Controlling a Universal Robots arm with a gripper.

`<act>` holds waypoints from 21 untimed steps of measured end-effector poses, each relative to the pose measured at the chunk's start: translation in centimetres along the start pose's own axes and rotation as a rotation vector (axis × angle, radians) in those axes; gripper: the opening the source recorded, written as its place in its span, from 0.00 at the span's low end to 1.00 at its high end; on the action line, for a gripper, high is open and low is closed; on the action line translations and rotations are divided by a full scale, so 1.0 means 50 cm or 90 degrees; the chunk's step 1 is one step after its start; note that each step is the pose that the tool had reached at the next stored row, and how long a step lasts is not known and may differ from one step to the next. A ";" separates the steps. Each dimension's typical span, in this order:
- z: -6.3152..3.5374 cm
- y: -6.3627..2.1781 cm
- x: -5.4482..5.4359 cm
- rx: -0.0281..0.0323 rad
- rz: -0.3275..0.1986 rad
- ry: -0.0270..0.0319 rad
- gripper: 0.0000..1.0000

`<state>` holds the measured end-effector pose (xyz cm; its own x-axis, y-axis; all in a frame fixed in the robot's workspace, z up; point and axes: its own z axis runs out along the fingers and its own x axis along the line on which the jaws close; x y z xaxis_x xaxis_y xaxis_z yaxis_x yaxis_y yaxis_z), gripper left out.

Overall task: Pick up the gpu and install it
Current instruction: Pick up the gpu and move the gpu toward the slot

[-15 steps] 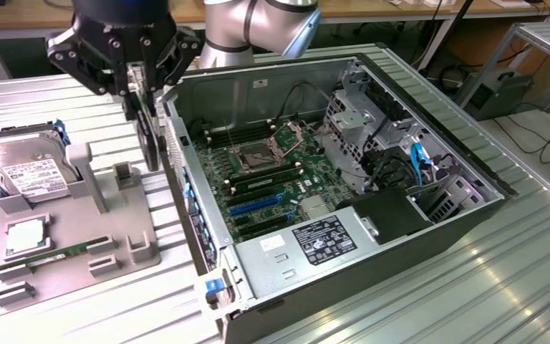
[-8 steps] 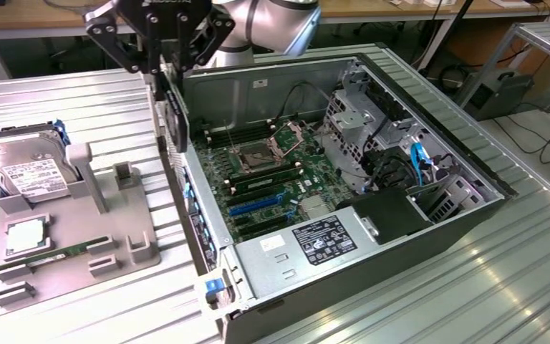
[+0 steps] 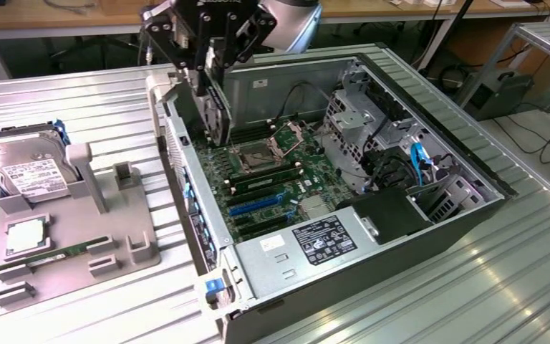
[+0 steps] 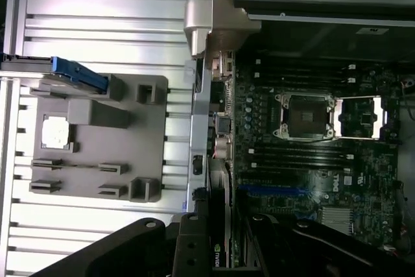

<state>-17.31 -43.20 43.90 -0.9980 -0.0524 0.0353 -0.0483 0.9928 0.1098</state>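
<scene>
Ribbed silver metal tabletop (image 3: pixel 74 104) carries an open black computer tower case (image 3: pixel 418 287). Inside it, the black gripper (image 3: pixel 206 75) clamps the thin black-faced gpu card (image 3: pixel 220 115), held on edge over the green motherboard (image 3: pixel 280 183).

Ribbed shiny metal table (image 3: pixel 84 93); matt grey plastic fixture tray (image 3: pixel 112 244), exterior view's left; dull bare-steel PC case (image 3: pixel 285 79) w/ green circuit-board mobo (image 3: pixel 304 165); matt-black gpu card (image 3: pixel 218 107).

Bright even light, glare on metal table (image 3: pixel 65 100), shadow inside computer case (image 3: pixel 399 287)
</scene>
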 end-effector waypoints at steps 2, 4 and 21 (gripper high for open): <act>0.000 -0.003 -0.019 0.0001 0.000 0.0004 0.26; 0.000 -0.008 -0.040 0.0000 0.000 0.0007 0.26; 0.050 -0.048 -0.211 0.0000 0.000 0.0013 0.26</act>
<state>-6.75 -44.75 40.79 -0.9979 -0.0524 0.0373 -0.0481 0.9928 0.1098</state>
